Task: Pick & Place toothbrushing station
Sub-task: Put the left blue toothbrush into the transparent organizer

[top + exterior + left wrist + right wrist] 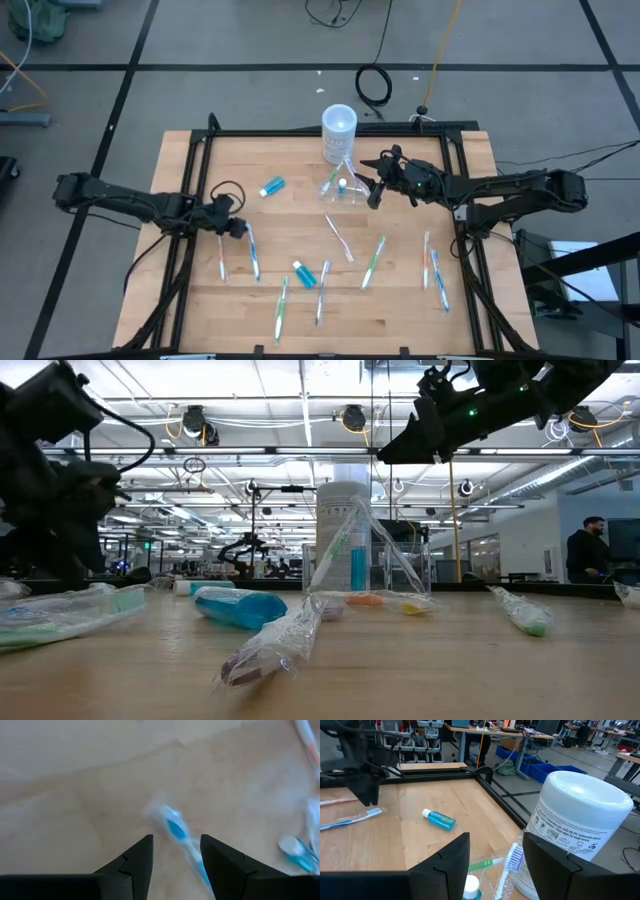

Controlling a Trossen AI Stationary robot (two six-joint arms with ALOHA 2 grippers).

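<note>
Clear plastic container (343, 186), toothbrushes and one blue tube inside.

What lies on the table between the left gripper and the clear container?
In the high view, one blue tube lies between the left gripper and the clear container.

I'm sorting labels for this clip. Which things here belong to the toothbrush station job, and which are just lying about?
Job: clear container; scattered toothbrushes; blue tubes; left gripper; right gripper.
Lying about: white cylinder; black cable coil on the floor.
</note>
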